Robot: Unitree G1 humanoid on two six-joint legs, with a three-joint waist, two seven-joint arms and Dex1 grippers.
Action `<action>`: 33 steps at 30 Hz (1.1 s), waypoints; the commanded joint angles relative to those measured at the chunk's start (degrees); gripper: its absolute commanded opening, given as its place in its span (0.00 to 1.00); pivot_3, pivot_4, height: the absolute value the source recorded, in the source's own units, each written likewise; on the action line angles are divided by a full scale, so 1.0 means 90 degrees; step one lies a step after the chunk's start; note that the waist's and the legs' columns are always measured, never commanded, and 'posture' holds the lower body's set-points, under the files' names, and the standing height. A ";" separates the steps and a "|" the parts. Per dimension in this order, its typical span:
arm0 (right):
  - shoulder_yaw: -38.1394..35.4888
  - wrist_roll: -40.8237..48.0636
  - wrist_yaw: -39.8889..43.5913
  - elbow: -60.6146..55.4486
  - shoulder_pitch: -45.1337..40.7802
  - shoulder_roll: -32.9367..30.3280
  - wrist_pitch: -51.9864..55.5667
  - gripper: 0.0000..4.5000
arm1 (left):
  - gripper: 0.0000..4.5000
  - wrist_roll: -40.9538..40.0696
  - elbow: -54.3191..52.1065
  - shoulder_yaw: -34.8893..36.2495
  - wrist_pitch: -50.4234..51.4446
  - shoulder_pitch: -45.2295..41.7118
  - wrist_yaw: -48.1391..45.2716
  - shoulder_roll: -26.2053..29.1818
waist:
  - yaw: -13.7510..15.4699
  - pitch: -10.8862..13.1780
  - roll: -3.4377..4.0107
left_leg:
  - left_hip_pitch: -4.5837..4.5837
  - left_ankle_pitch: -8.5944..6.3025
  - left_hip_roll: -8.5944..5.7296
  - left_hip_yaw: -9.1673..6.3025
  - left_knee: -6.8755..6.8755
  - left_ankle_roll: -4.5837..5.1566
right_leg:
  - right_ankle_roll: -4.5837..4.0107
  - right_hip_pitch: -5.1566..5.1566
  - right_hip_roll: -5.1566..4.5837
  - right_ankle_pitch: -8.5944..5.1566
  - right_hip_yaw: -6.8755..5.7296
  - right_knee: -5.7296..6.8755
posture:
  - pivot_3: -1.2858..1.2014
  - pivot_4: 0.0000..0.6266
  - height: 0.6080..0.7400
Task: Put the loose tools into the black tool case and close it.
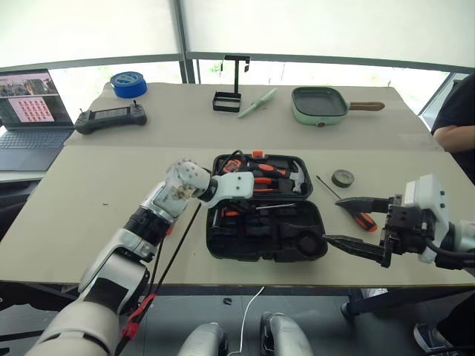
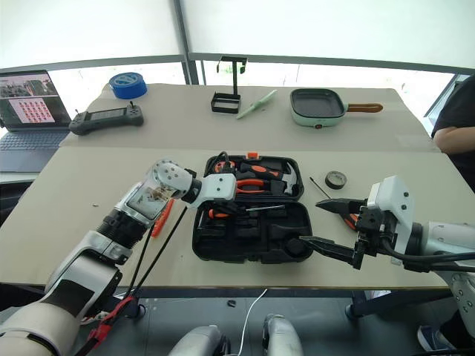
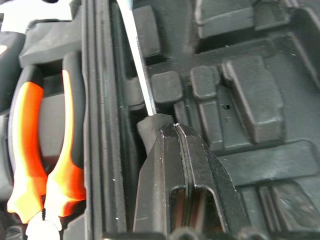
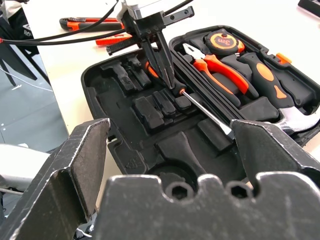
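The black tool case (image 1: 223,246) lies open on the near table. My left gripper (image 4: 172,86) reaches down into it near the hinge, fingers (image 3: 165,165) shut with nothing between them, tips against the handle end of a screwdriver (image 4: 206,114) lying in the case. My right gripper (image 1: 332,219) hangs open just right of the case. Under it, a second orange-and-black screwdriver (image 1: 361,219) lies on the table. The small black tape roll (image 1: 342,178) sits beyond that. Left of the case lie the utility knife (image 4: 82,22) and a slim orange tool (image 2: 159,219), partly hidden by my left arm.
Pliers (image 4: 222,70), a tape measure (image 4: 222,42) and a hammer (image 1: 295,178) sit in the case's far half. The far table holds a controller (image 1: 110,116), blue tape roll (image 1: 128,83), black stand (image 1: 228,96) and green pan (image 1: 319,104). Laptop (image 1: 30,111) at left; a person's arm (image 1: 454,126) at right.
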 commanded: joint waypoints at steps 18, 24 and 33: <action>-0.0060 -0.0031 -0.0022 -0.0087 -0.0037 0.0071 -0.0157 1.00 | 0.01 0.0079 -0.0016 0.0062 0.0031 -0.0191 0.0087 -0.0106 | -0.0012 0.0000 0.0000 | 0.0005 -0.0009 0.0000 0.0000 0.0001 0.0014 | 0.0014 0.0011 0.0002 0.0000 -0.0001 -0.0017 | 0.52 0.24 1.00; -0.0097 0.0024 -0.0032 -0.0155 0.0016 0.0068 -0.0108 1.00 | 0.01 0.0504 0.0428 -0.0233 -0.0717 -0.0058 0.0416 -0.0280 | 0.0029 -0.0001 0.0001 | 0.0013 -0.0010 0.0001 -0.0003 0.0002 0.0016 | 0.0020 0.0029 -0.0001 0.0004 -0.0002 -0.0032 | 0.52 0.24 1.00; -0.0316 -0.0010 -0.0263 -0.0187 0.0229 0.0137 -0.0032 1.00 | 0.01 0.0066 0.0448 0.0361 -0.0571 -0.0196 0.0338 -0.0255 | 0.0046 -0.0010 0.0004 | 0.0029 -0.0024 -0.0001 -0.0010 0.0009 0.0041 | 0.0054 0.0070 -0.0001 0.0024 -0.0006 -0.0080 | 0.52 0.24 1.00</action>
